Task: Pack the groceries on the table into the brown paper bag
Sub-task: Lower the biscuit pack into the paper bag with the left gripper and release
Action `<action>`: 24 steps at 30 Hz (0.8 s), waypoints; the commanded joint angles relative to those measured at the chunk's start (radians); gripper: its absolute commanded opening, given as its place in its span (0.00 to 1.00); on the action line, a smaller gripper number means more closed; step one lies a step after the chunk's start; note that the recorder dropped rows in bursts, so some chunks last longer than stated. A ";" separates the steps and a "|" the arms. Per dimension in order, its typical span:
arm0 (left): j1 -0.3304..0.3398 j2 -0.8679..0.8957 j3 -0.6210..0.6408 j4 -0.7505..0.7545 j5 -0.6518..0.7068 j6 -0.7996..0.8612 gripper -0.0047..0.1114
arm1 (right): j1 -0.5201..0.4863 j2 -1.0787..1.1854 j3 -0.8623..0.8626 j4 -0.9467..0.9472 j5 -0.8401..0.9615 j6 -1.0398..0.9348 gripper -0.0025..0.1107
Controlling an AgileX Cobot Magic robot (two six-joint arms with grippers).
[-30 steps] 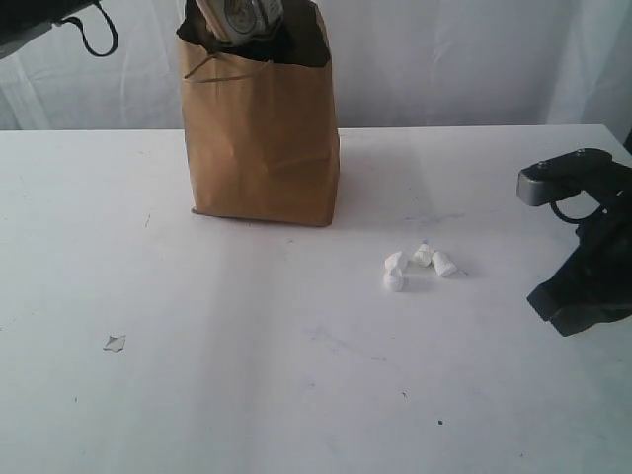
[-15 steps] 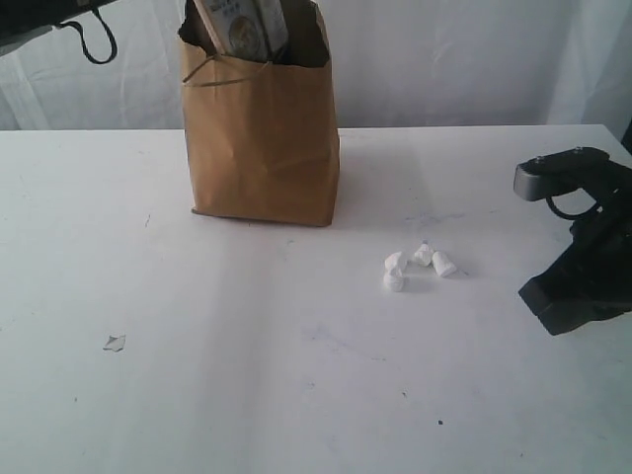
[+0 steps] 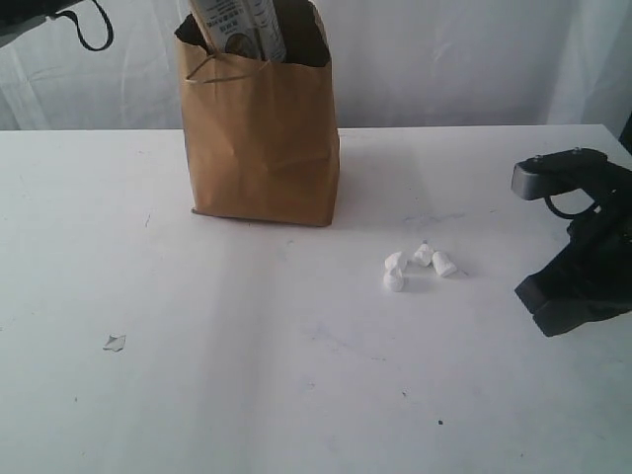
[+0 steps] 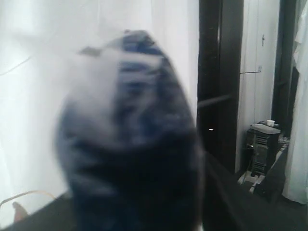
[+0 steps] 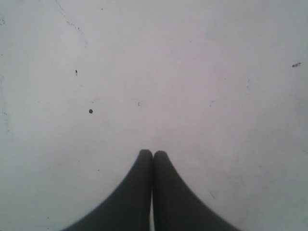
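Brown paper bag (image 3: 262, 138), open-mouthed by the table's (image 3: 197, 395) far edge, props the long packet (image 3: 237, 25) upright; left gripper's hold unclear, right gripper (image 5: 153, 153) pressed together.

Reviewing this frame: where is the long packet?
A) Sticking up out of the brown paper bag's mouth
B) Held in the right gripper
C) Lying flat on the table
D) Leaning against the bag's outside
A: the long packet rises from the open top of the brown paper bag.

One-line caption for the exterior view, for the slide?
Long packet pokes from the upright brown paper bag on the white table; small white scraps lie between it and the right arm.
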 commanded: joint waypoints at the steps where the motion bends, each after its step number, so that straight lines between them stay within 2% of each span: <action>1: -0.001 -0.013 -0.009 -0.002 0.078 -0.022 0.18 | -0.003 -0.002 0.005 0.010 0.010 0.004 0.02; 2: -0.001 -0.013 -0.009 -0.002 0.097 -0.022 0.04 | -0.003 -0.002 0.005 0.010 0.017 0.004 0.02; 8: -0.001 -0.013 -0.009 -0.027 0.082 -0.011 0.04 | -0.003 -0.002 0.005 0.010 0.019 0.004 0.02; 13: -0.001 -0.013 -0.009 -0.153 -0.020 0.028 0.04 | -0.003 -0.002 0.005 0.010 0.021 0.004 0.02; 18: -0.001 0.008 -0.009 -0.189 -0.070 0.028 0.04 | -0.003 -0.002 0.005 0.010 0.029 0.004 0.02; 21: -0.001 0.052 -0.009 -0.278 -0.152 0.028 0.04 | -0.003 -0.002 0.005 0.010 0.039 0.004 0.02; 24: -0.001 0.073 -0.009 -0.366 -0.155 0.034 0.04 | -0.003 -0.002 0.005 0.010 0.062 0.004 0.02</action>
